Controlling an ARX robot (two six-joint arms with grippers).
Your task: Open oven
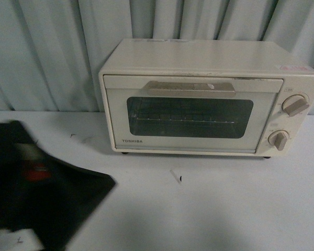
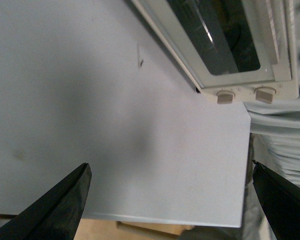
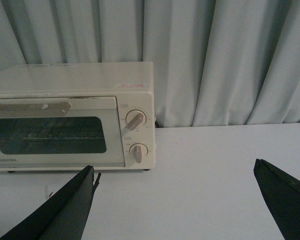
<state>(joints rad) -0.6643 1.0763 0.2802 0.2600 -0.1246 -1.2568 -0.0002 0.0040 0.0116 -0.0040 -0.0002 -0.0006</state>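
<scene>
Oven (image 1: 209, 99) shut, table (image 1: 225, 209) wide before it; left hand (image 2: 170, 167), right hand (image 3: 175, 167) spread.

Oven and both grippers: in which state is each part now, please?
Oven door: shut, flush with the body.
Handle: free, nothing grips it.
Upper knob: bar slanted.
Lower knob: bar nearly upright.
Wire rack: inside, behind the glass.
Left gripper: open, empty.
Right gripper: open, empty, facing the oven.
</scene>
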